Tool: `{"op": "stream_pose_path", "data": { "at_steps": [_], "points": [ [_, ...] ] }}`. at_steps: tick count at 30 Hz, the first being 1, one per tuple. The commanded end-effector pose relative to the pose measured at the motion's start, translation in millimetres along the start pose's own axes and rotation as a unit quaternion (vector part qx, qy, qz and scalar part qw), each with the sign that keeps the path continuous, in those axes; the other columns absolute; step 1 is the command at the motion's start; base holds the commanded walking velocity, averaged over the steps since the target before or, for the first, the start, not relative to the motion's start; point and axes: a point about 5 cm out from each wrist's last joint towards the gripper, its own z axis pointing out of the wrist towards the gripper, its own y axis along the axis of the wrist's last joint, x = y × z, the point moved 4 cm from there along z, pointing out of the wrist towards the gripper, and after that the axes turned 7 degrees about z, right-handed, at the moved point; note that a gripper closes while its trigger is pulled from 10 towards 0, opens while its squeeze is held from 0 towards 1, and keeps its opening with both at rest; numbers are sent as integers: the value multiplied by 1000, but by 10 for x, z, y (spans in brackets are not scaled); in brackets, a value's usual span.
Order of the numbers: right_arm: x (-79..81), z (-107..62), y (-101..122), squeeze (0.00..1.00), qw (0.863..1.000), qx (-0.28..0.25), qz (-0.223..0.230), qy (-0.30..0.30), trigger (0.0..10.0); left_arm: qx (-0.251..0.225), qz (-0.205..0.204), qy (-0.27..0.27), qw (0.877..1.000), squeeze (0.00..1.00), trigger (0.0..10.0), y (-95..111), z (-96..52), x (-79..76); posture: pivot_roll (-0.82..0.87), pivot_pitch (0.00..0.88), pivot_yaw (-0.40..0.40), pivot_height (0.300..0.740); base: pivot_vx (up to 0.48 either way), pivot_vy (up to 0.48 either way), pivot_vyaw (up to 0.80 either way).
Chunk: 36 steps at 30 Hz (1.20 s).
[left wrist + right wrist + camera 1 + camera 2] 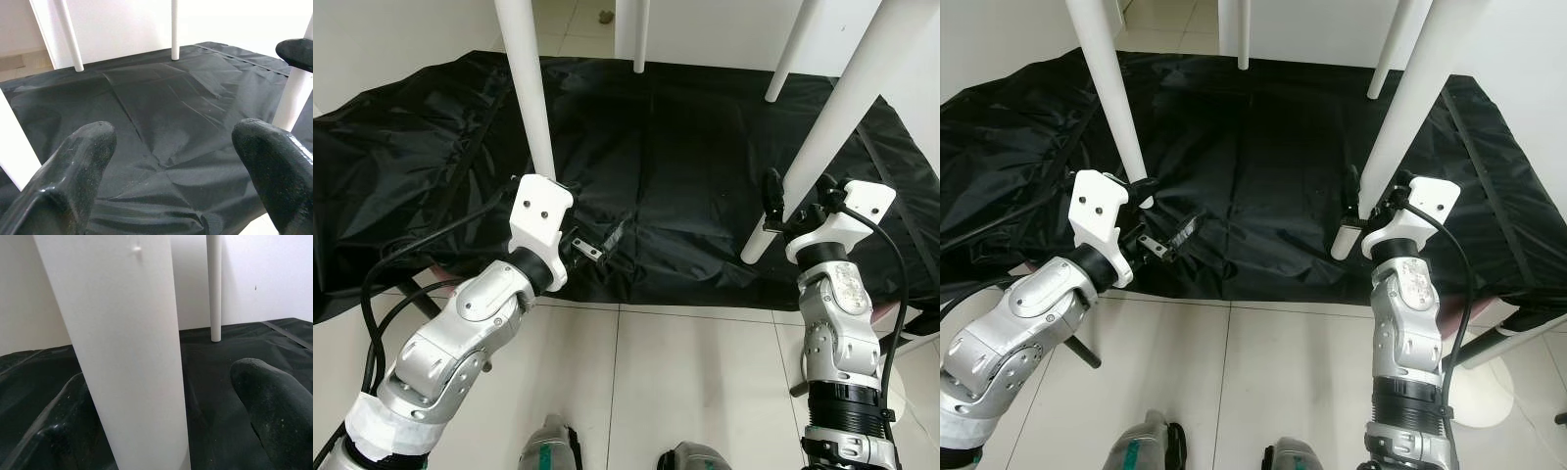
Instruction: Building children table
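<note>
A white children's table stands on a black cloth (685, 166), and its four round legs reach down into view. My right gripper (798, 201) straddles the near right leg (832, 127) close to its foot. In the right wrist view that leg (132, 342) lies against one finger, with a gap to the other finger (274, 406), so the jaws are open. My left gripper (597, 245) hangs open just right of the near left leg (533, 108) with nothing between its fingers (73, 161). The two far legs (641, 34) (788, 49) rest further back on the cloth.
The cloth's front edge meets a pale tiled floor (705, 372), where my feet (548, 455) show. A white round base (1479, 401) and a dark rod (1082, 348) sit at the sides under the cloth's edge. Black cables loop off my left arm.
</note>
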Motion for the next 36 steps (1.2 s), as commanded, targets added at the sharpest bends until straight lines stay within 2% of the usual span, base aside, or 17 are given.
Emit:
{"op": "stream_pose_path", "data": {
  "at_steps": [1, 36],
  "points": [
    [-13, 3, 19, 0, 1000, -4, -4, -5, 10000, -12, 6, -2, 1000, 0, 10000, 70, 51, 7, 14, 146, 24, 740, 0, 0, 0],
    [-13, 3, 19, 0, 1000, -4, -4, -5, 10000, -12, 6, -2, 1000, 0, 10000, 70, 51, 7, 14, 146, 24, 740, 0, 0, 0]
  ]
}}
